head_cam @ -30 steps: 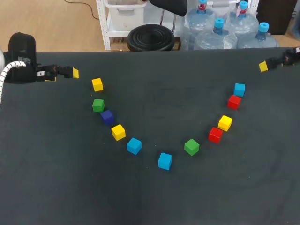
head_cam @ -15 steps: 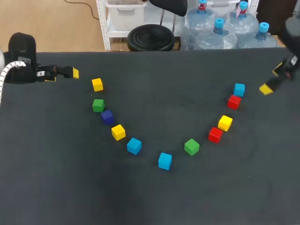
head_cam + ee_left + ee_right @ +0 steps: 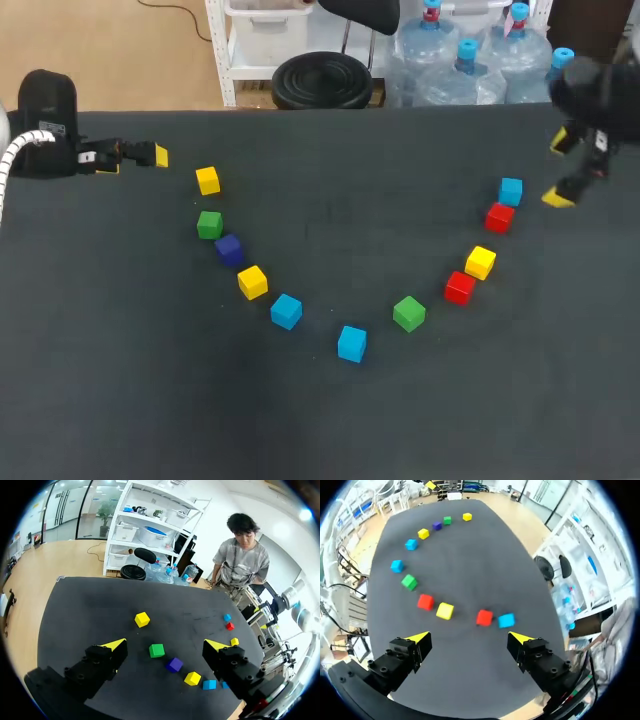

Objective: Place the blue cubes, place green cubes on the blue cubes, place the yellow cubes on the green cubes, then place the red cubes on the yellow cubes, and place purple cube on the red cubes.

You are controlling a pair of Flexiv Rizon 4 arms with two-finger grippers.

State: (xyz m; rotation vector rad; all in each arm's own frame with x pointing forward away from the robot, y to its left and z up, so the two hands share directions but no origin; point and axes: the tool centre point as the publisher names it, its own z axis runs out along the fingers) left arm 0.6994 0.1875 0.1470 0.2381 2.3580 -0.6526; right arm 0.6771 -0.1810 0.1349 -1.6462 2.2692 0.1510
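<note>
The blue cubes are lying apart in a V-shaped line of loose cubes on the table [image 3: 320, 430]. The far blue cube [image 3: 511, 190] is sitting at the right end, just beside a red cube [image 3: 499, 217], while the second blue cube [image 3: 286, 311] and the third blue cube [image 3: 351, 343] are sitting at the near point of the V. Nothing is stacked yet, so the work seems to be at its opening step, gathering blue ones as a base. The right gripper [image 3: 559, 169] is hovering at the far right, near the far blue cube, with its fingers spread wide and carrying nothing. The left gripper [image 3: 135, 160] is waiting at the far left edge, also spread and empty, with a yellow cube [image 3: 207, 180] near it. The next move probably calls for lowering the right fingers around the far blue cube without nudging the red neighbour. The head view is showing both arms and the whole V at once. The right wrist view is showing the blue and red pair ahead of its fingers and the full line curving away. The left wrist view is showing a green cube [image 3: 156, 650] and the purple cube [image 3: 174, 664] between its fingers, while one finger is hiding part of the line.
</note>
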